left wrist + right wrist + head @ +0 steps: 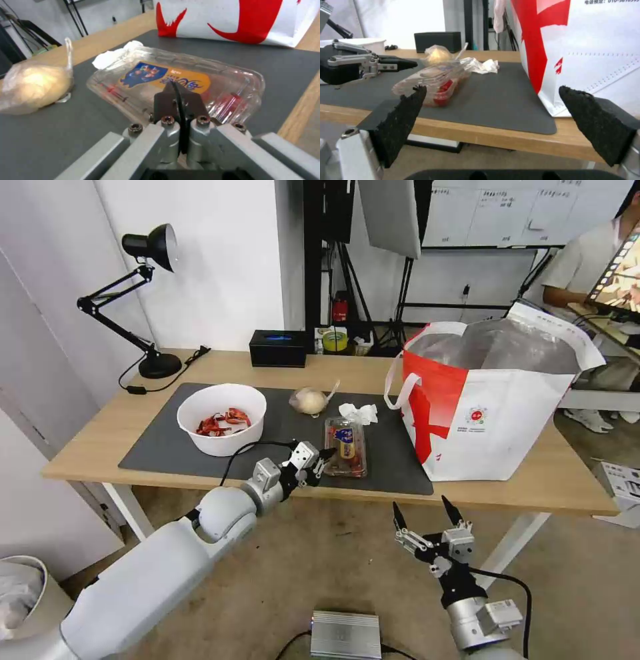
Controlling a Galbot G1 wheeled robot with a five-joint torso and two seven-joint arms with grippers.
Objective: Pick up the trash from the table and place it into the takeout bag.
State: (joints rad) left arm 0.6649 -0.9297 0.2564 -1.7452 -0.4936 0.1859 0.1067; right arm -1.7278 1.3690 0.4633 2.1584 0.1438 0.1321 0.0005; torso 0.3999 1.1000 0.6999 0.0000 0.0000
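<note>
- Four bits of trash sit on the dark mat [200, 447] of the table [93, 447] in the head view: a white bowl [221, 419] with red scraps, a clear bag [309, 400] with a beige lump, a crumpled tissue [359, 412] and a clear clamshell [345, 447] of cherry tomatoes. The takeout bag [493, 407] stands open on the table, just beside the mat. The left gripper [319, 459] is right at the side of the clamshell. The right gripper [427, 513] hangs low in front of the table, its jaws wide open and holding nothing.
- From the left wrist view, the left gripper [178, 96] has its jaws pressed together, tips touching or almost touching the clamshell [213, 82]. It is not holding the box. The lumpy bag [33, 85] lies near, and the tissue [110, 56] peeks out behind the box.
- From the right wrist view, the clamshell [433, 80] lies flat on the mat, near the table's front edge.
- I think the closed jaws could push the light box and make it slide or flip off the table. Squeezing too hard could pop it open and spill the tomatoes.
</note>
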